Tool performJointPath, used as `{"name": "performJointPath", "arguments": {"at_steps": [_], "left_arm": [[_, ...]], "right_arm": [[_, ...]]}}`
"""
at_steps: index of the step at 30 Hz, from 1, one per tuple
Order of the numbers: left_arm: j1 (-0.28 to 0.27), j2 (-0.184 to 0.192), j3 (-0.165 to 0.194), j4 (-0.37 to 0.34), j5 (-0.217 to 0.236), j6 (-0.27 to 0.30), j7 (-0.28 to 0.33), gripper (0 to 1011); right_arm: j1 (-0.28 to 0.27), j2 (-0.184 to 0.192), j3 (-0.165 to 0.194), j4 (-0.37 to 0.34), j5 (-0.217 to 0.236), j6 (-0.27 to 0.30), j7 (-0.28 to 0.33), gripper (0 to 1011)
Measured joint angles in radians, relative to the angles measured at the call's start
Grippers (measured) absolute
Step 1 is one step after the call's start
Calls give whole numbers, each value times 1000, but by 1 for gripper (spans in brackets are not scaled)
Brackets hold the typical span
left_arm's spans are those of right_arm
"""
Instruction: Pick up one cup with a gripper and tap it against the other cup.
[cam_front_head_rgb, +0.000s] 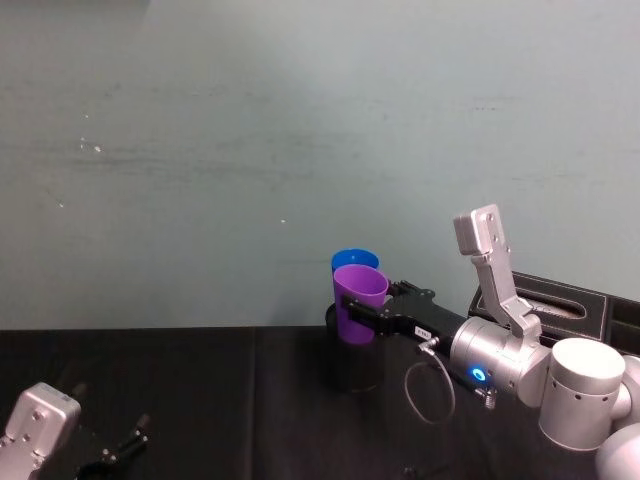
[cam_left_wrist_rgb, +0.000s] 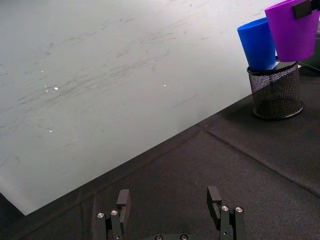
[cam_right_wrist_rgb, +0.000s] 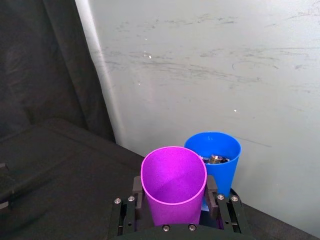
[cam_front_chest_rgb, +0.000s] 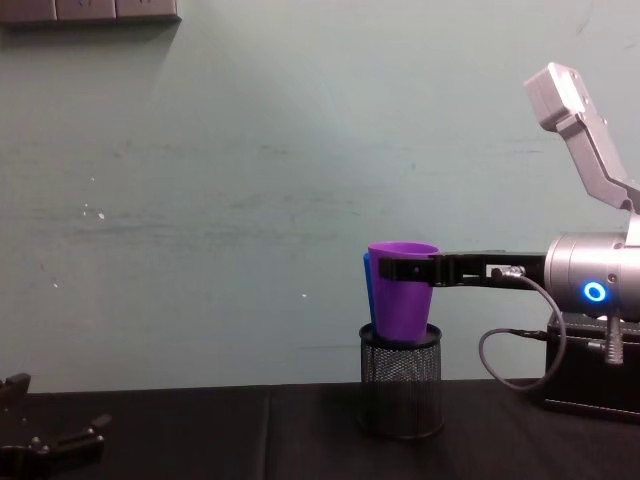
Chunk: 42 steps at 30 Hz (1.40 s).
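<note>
Purple tapered plastic tumbler is clamped upright in the right gripper, raised against the bright blue plastic tumbler standing on the black mesh pen holder; left gripper idles low, fingers apart.

Around the pen holder
The seated cup stands on top of it on the counter; the lifted cup hangs just before that one, above the rim, in the right end effector.
</note>
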<state>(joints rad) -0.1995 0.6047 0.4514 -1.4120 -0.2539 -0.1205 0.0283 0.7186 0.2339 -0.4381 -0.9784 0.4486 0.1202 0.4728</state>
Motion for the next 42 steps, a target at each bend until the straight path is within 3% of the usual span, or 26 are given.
{"name": "performJointPath", "arguments": {"at_steps": [42], "left_arm": [[0, 0, 0, 0, 0, 0, 0, 1005]], "right_arm": [[68, -47, 24, 110, -32, -21, 25, 723]]}}
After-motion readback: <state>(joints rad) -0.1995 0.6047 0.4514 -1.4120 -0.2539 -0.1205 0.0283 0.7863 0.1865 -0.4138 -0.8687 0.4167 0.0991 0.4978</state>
